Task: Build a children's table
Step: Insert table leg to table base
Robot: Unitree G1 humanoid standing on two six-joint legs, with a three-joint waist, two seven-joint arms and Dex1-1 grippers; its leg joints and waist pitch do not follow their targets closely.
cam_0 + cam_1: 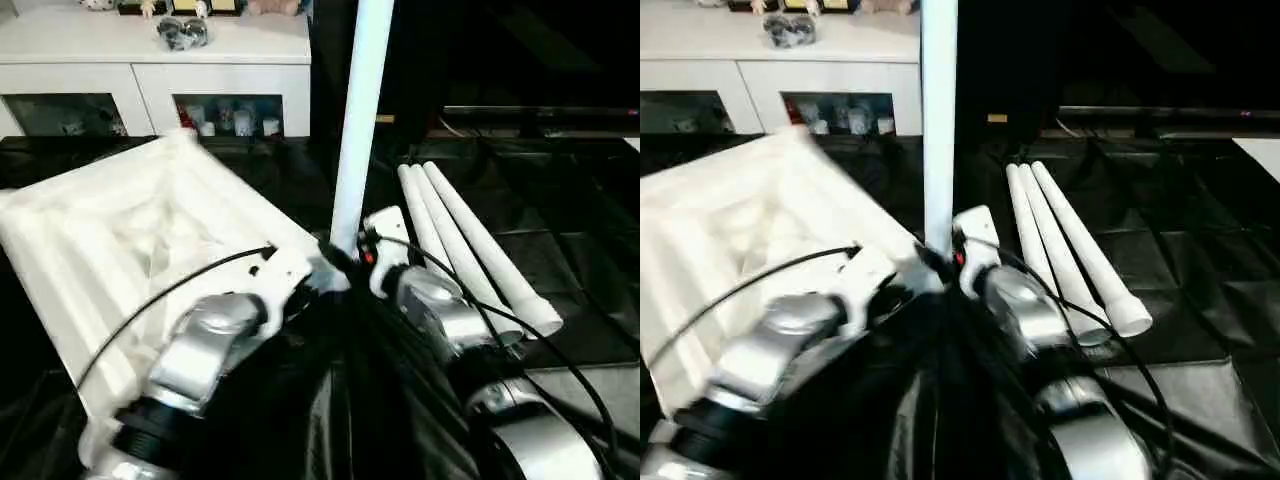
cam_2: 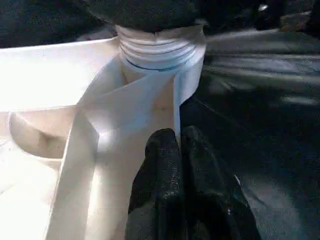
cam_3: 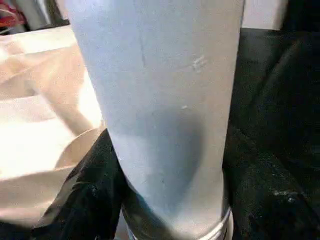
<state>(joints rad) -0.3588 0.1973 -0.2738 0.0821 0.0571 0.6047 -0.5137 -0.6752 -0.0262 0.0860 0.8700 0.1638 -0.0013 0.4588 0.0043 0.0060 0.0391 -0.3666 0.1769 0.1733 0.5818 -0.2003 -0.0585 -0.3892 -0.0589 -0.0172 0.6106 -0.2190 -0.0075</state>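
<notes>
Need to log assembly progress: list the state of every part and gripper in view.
tabletop: upside down, ribbed underside up
upright leg: standing in the tabletop's corner socket
three spare legs: lying side by side on the black surface
left gripper: shut, at the tabletop's corner
right gripper: around the upright leg

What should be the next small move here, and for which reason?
Probably the right gripper should turn the upright leg further into the corner socket. It holds that leg low, and thread rings show above the socket rim, so the leg seems not fully seated. The shut left gripper rests on the tabletop beside the socket.
</notes>
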